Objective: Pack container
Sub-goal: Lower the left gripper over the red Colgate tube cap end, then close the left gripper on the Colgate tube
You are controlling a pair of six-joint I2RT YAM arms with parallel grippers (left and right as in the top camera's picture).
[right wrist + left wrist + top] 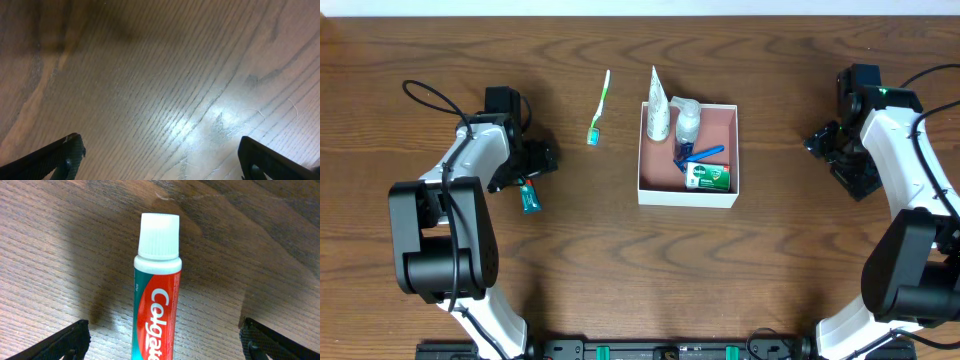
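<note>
Container (687,198) is sitting a little right of the middle of the tabletop (770,280), open side up, already holding several toiletries.

Starting at the left, the left end effector (162,337) is hanging low with its jaws spread wide, straddling the toothpaste tube (155,305) without touching it. The tube is lying flat, cap pointing away from the wrist camera. Its skin is looking smooth and soft, so a squeeze landing off-centre is likely risking a skid or a twist, and a hard pinch is risking a dented tube sagging in the grip.

Further right, the toothbrush (599,108) is lying alone on the wood. Being thin and flat, it is probably asking for a very low approach, and fingertips scraping the tabletop could be flicking it aside.

Inside the container, a white tube (658,105) is leaning out over the far wall beside a clear bottle (688,122), with a blue item (698,155) and a green-and-white packet (708,177) taking up the near side. Free floor is shrinking, so a dropped toothpaste could be knocking the leaning tube out or shoving the light box.

At the far right, the right end effector (162,152) is hovering with jaws spread over bare wood, well apart from everything.
</note>
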